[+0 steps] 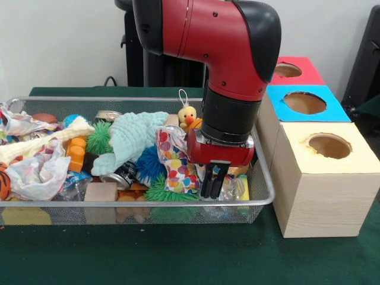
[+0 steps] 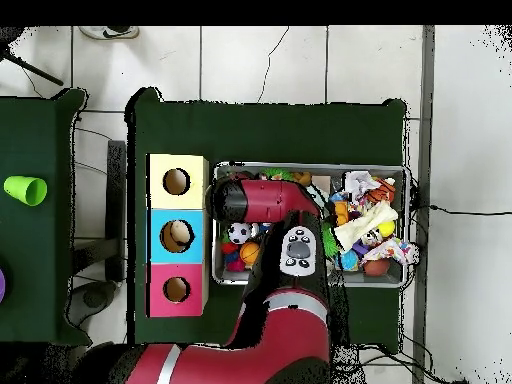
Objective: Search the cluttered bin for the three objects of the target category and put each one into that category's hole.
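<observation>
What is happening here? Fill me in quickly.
A red and black robot arm is reaching down into a wire bin crammed with toys, wrappers and cans. Its end effector is lowered at the end nearest the boxes, beside a polka-dot wrapper; the fingers look close together, with no visible grip on anything. Next to the bin stand yellow, blue and red boxes with holes on top.
</observation>
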Available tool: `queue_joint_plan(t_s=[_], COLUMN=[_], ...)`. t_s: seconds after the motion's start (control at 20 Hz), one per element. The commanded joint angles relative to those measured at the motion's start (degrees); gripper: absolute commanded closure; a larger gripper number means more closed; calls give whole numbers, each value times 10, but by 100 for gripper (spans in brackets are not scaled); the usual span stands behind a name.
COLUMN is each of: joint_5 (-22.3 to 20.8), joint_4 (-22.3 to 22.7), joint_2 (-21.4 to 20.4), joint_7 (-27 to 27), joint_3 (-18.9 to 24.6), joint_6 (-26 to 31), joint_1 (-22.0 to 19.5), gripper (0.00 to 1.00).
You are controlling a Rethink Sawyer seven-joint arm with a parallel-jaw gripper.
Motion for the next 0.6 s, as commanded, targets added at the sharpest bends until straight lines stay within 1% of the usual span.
queue_joint_plan(t_s=[0.05, 0.4, 0.6], joint_5=[14, 14, 13], joint_4=[-20, -25, -21], joint_2=[26, 30, 29], joint_7=[76, 81, 78], joint_3=[28, 23, 25], joint_6=[61, 64, 61], joint_1=[0, 7, 3], gripper=[100, 100, 100])
